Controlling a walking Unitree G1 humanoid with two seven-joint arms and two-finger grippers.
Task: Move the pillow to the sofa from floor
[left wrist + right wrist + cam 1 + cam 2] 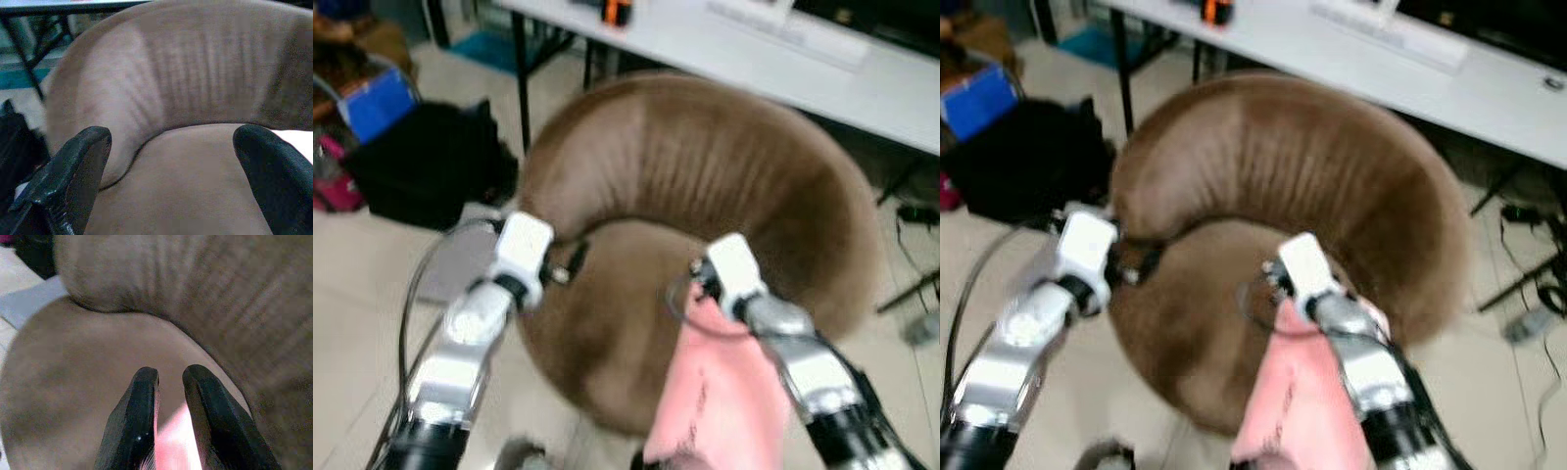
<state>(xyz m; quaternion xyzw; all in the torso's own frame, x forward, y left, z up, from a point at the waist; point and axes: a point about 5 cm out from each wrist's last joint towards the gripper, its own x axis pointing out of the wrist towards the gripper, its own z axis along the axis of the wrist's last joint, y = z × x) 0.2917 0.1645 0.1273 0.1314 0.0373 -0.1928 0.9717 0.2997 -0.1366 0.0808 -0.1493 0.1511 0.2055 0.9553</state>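
A pink pillow (pixel 720 392) hangs from my right gripper (pixel 171 374), whose fingers are shut on its edge, with pink fabric (pixel 173 435) between them. It hangs over the front right of the seat of a round brown sofa (pixel 705 166) with a curved backrest. My left gripper (pixel 171 137) is open, its fingers (pixel 83 161) spread wide above the left part of the seat (pixel 186 186), holding nothing. Both silver arms reach forward over the sofa.
A white table (pixel 862 78) stands behind the sofa, its black leg (pixel 521 78) at the back left. A black bag (pixel 421 162) and a blue box (pixel 377 103) lie on the tiled floor to the left. Cables (pixel 915 211) run at the right.
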